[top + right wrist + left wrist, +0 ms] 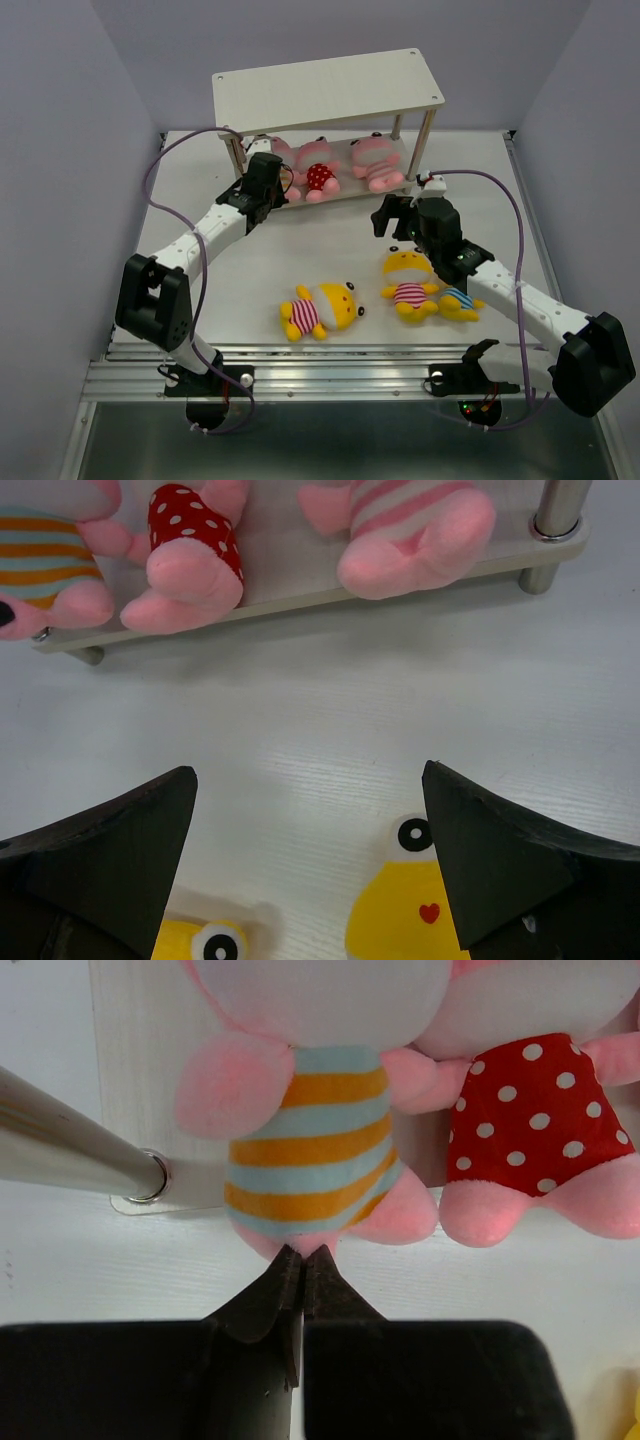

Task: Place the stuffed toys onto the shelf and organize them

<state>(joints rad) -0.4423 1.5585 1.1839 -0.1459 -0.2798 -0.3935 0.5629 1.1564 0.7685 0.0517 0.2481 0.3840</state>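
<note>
While three pink toys [320,178] lie shelved, three yellow toys [322,308] sprawl.

Overhead rear view — wrist cameras near shelf [325,85]

Robot lab cell, plain walls [60,150]

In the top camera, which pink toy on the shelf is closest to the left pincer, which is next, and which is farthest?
From the left pincer:
1. Orange-and-blue striped pink toy, leftmost, right by its tips.
2. Red polka-dot pink toy, in the middle.
3. Pink-striped toy, rightmost.
</note>
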